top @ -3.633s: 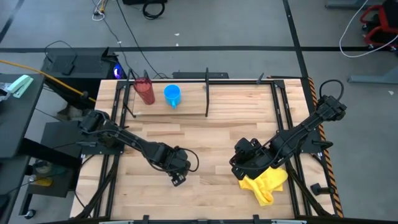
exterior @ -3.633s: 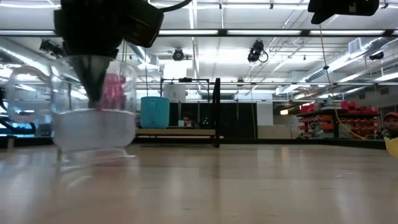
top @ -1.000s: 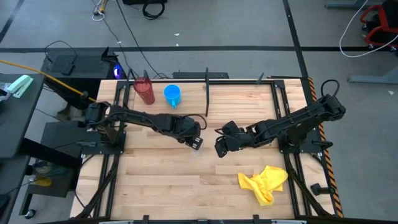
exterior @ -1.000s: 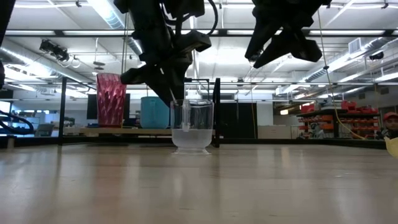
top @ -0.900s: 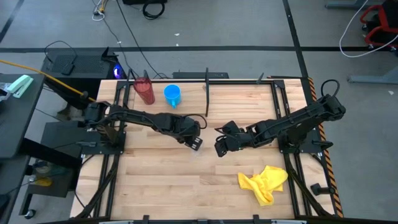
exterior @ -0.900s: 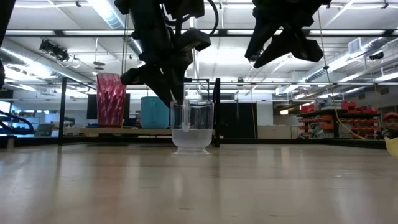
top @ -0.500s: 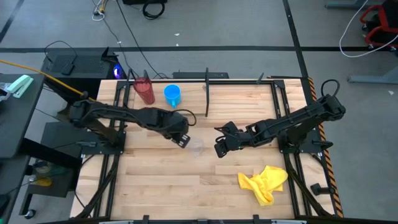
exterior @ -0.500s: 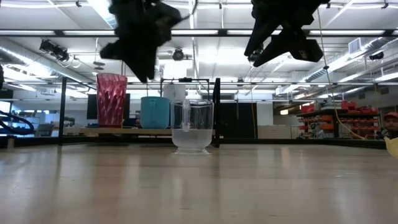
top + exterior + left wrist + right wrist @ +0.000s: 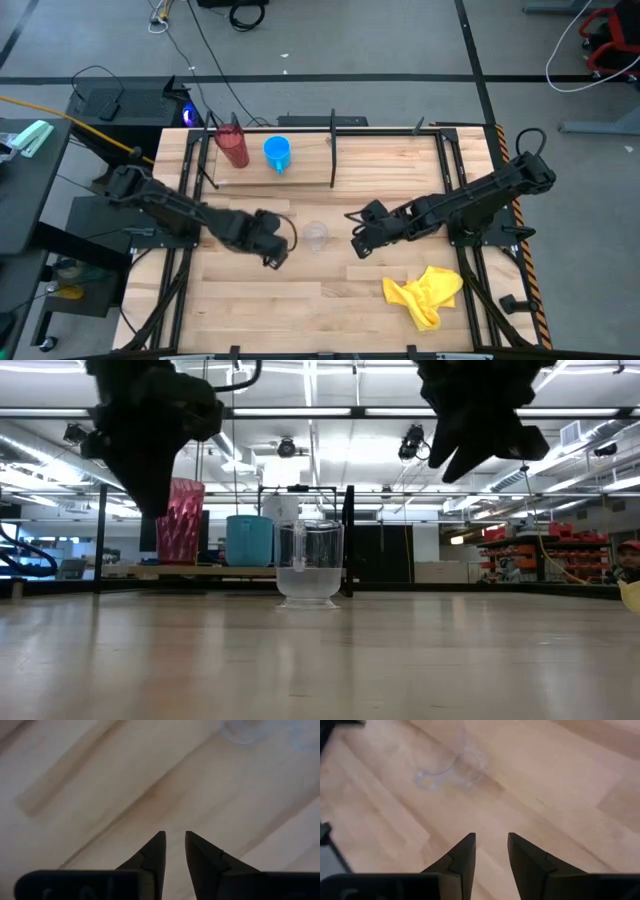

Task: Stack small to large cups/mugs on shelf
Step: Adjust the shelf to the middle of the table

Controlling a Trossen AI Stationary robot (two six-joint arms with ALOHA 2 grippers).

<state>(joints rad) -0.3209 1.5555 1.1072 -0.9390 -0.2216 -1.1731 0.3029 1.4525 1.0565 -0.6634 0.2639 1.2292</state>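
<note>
The small clear cup (image 9: pixel 317 237) stands upright and free on the wooden surface (image 9: pixel 400 170), its long axis vertical, at mid-table and well in front of the shelf (image 9: pixel 272 176). It lies between the two grippers: the left gripper (image 9: pixel 272 256) hangs just to the cup's left and slightly nearer the front edge, and the right gripper (image 9: pixel 360 246) hangs just to the cup's right. Neither touches it. The right gripper points toward the cup, which shows ahead of its fingers (image 9: pixel 461 855) in the right wrist view, so this arm appears better aligned for the next grasp. Both pairs of fingers are slightly apart, with a narrow gap and nothing held; the left fingers (image 9: pixel 154 855) face bare wood, with the cup only at the frame's edge. On the shelf, the dark red tumbler (image 9: pixel 233 147) and the blue cup (image 9: pixel 277 153) stand side by side, leaving free shelf space to the blue cup's right. A yellow cloth (image 9: pixel 427 293) lies near the front right corner, clear of any approach path. Behind the surface, the room shows ceiling lights and racks.
</note>
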